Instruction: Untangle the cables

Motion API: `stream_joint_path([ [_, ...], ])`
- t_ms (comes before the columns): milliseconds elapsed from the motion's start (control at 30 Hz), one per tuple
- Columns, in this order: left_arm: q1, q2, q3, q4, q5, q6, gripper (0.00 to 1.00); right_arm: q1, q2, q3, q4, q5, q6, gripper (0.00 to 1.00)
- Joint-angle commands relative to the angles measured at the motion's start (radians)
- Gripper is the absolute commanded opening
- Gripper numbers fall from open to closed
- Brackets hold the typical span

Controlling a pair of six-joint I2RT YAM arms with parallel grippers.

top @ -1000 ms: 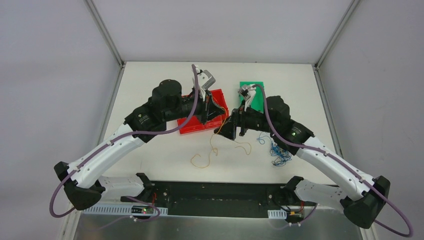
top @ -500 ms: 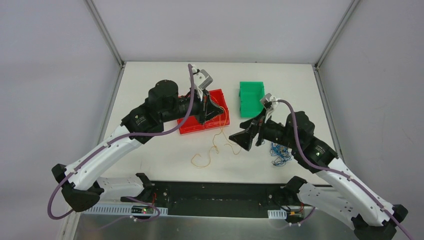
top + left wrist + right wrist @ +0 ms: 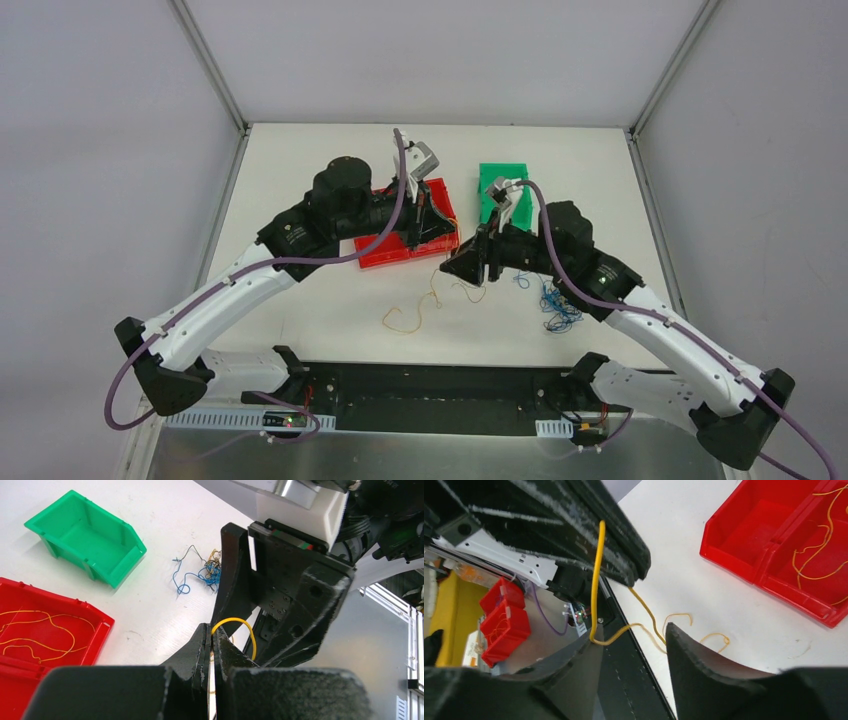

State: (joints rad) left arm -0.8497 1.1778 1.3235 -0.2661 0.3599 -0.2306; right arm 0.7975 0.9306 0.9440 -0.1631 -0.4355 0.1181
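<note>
Yellow cable (image 3: 404, 319) trails on table (image 3: 320, 300) nr the bases, blue tangle (image 3: 558, 306) to its right. L gripper (image 3: 212, 635) clamped on the yellow cable; R gripper (image 3: 631, 636) agape, cable btwn jaws. Beyond: red bin (image 3: 385, 255) w/ yellow strands (image 3: 45, 630), green bin (image 3: 492, 172).

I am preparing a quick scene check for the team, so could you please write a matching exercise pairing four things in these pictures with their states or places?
Things:
1. red bin
2. green bin
3. left gripper
4. blue tangle of cables

States or places:
A. empty
B. shut on a yellow cable
C. holds loose orange-yellow cables
D. lying on the table, outside both bins

Pairs: 1-C, 2-A, 3-B, 4-D
</note>
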Motion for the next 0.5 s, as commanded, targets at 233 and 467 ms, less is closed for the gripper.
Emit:
stream_joint_path([
  [233,0.001,-0.004,0.028,0.063,0.001,-0.062,0.06,0.011,0.026,0.023,0.140,0.058,0.073,0.00],
  [467,0.003,-0.022,-0.035,0.084,-0.048,-0.124,0.53,0.010,0.002,-0.026,0.098,0.170,0.130,0.00],
])
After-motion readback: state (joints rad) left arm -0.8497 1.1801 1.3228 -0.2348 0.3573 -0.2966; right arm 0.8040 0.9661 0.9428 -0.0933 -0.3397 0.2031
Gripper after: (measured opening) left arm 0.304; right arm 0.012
